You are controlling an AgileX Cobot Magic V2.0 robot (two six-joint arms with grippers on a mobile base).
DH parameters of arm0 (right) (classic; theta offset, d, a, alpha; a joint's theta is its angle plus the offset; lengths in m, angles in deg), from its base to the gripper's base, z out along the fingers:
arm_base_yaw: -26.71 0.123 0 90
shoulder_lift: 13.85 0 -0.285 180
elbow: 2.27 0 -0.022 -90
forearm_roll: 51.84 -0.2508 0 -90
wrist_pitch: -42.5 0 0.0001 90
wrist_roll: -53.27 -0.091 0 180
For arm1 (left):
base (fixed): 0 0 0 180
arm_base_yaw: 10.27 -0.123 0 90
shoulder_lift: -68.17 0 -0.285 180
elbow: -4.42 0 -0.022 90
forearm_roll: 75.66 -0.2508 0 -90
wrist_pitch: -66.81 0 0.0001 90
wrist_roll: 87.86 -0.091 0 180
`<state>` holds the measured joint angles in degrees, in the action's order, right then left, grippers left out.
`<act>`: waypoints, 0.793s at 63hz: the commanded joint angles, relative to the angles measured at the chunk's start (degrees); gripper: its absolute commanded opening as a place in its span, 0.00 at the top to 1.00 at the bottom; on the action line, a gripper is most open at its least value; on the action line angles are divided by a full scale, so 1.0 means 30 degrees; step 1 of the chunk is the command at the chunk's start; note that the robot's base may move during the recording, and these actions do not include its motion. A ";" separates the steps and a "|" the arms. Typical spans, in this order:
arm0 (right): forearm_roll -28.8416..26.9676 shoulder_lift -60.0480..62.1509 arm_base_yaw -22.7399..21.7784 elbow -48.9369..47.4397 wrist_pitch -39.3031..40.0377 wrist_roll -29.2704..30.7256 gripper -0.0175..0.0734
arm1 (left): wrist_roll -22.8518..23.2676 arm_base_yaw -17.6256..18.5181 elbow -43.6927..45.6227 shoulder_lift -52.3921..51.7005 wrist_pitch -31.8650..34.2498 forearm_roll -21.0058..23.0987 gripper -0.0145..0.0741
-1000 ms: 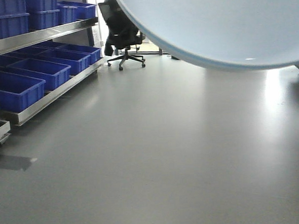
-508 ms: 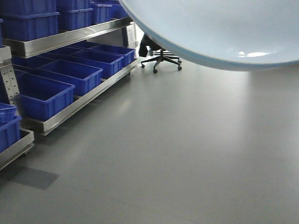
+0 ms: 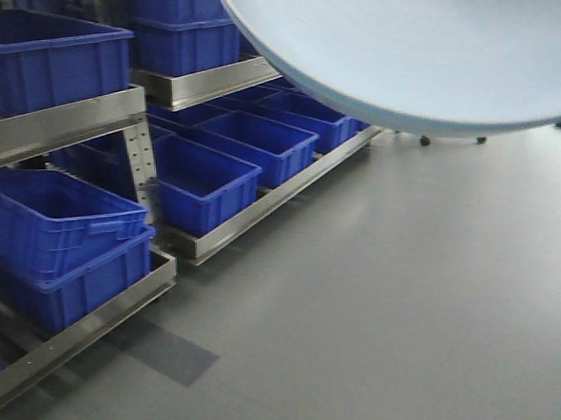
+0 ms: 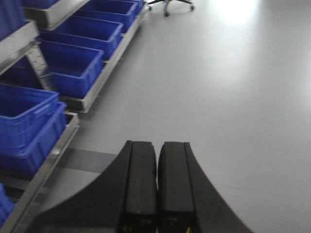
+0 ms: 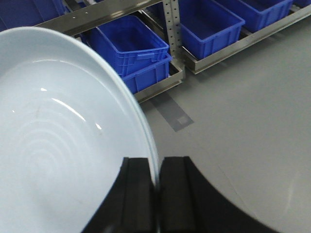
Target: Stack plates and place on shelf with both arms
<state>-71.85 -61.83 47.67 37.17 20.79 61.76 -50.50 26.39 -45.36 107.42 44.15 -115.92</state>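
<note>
Plate [image 5: 63, 145] is riding in the right gripper [image 5: 156, 194], whose jaws are pinching its near rim, and it is hanging high over the grey floor [image 3: 409, 288], filling the upper right of the front view [image 3: 423, 49]. I am seeing one rim only; I cannot tell whether a second plate is sitting under it.

What is changing is the scene behind it. Over the last second the steel racking [image 3: 56, 128] with its blue bins [image 3: 62, 223] is growing and sliding in from the left, and the office chair is slipping behind the plate until only its casters [image 3: 424, 141] are showing under the rim. The plate itself is keeping its place in the frame. I am reading this as the base turning and closing on the racking while carrying, so the transport step is under way. I cannot yet pick out the shelf meant for the plates.

The left gripper [image 4: 156, 189] is hanging over bare floor with its jaws pressed together on nothing.

I am finding no brand, label or writing legible on the plate, bins or racking.
</note>
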 commanded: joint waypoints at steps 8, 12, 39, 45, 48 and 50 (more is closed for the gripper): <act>-0.0284 0.0099 0.0030 -0.0616 0.1651 0.0049 0.75 | 0.0054 0.0096 0.0560 0.0107 0.1110 -0.0413 0.74; -0.0284 0.0099 0.0030 -0.0616 0.1651 0.0049 0.75 | 0.0054 0.0096 0.0560 0.0107 0.1110 -0.0413 0.74; -0.0284 0.0099 0.0030 -0.0616 0.1651 0.0049 0.75 | 0.0054 0.0096 0.0560 0.0107 0.1110 -0.0413 0.74; -0.0284 0.0099 0.0030 -0.0616 0.1651 0.0049 0.75 | 0.0054 0.0096 0.0560 0.0107 0.1110 -0.0413 0.74; -0.0284 0.0099 0.0030 -0.0616 0.1651 0.0049 0.75 | 0.0054 0.0096 0.0560 0.0107 0.1110 -0.0413 0.74; -0.0284 0.0099 0.0030 -0.0616 0.1651 0.0049 0.75 | 0.0054 0.0096 0.0560 0.0107 0.1110 -0.0413 0.74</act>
<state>-71.85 -61.83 47.67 37.17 20.69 61.76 -50.50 26.39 -45.36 107.42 44.15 -115.92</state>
